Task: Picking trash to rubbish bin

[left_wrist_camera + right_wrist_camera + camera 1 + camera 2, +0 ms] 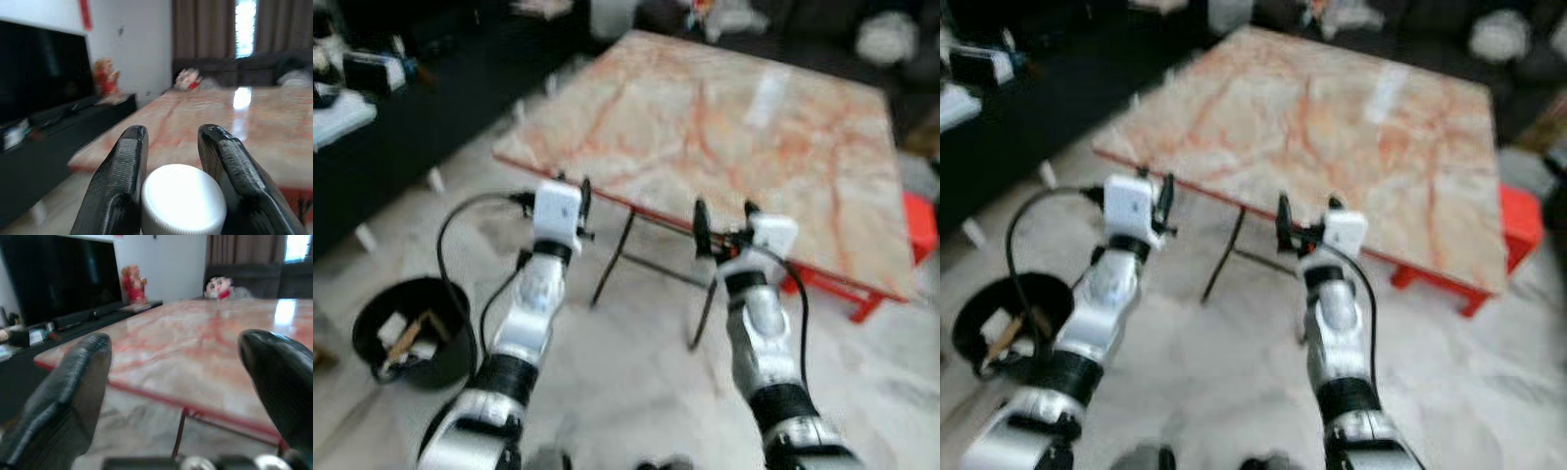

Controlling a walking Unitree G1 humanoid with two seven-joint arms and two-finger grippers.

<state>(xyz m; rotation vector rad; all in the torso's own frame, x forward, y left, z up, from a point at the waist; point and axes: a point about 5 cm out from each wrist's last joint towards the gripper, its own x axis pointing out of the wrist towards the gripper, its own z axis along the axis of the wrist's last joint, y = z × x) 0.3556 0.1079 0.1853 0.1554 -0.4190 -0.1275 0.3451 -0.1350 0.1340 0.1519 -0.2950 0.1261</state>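
L gripper (pixel 171 161) pinches a white cap (pixel 183 200) between its fingers, no writing readable on it. R gripper (pixel 724 223) is spread wide, holding nothing, both held near the marble table (pixel 754 127) edge. Black bin (pixel 416 331) w/ scraps sits on floor at approx 8 o'clock.

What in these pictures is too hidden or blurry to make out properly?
- White cap in the left gripper, left wrist view: cut off by the bottom edge and flanked by the fingers, so what lies below it is hidden.
- Trash in the black bin, eye views: blurred and small.
- Clutter beyond the marble table: blurred.
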